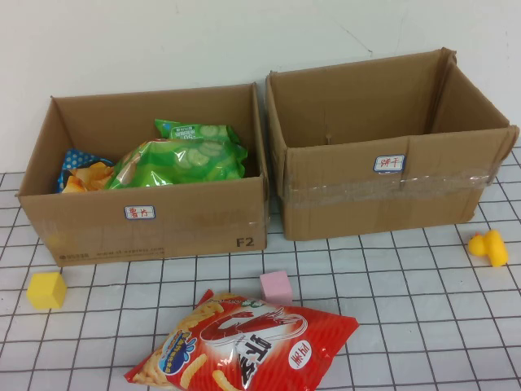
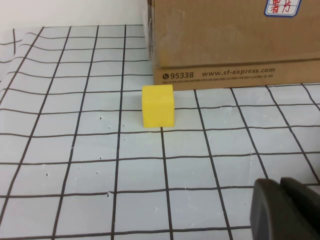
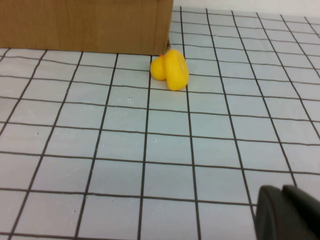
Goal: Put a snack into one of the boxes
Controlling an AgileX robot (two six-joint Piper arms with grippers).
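Lying near the surface's [image 1: 423,326] front edge, the red snack bag [image 1: 244,346] is unheld. Left claw [image 2: 286,210] hovers near the yellow cube [image 2: 158,105], right claw [image 3: 287,212] near the yellow duck [image 3: 170,68]; both are shut.

Left tool [image 2: 287,210], right tool [image 3: 290,212]: low above table, seemingly parked.

Two cardboard boxes: left box [image 1: 146,236], right box [image 1: 383,195]. Four snack bags: red shrimp-chip bag [image 1: 244,346], two green [image 1: 179,159], one blue [image 1: 77,167]. One yellow cube [image 1: 46,290], one pink cube [image 1: 276,287], one yellow duck [image 1: 489,246].
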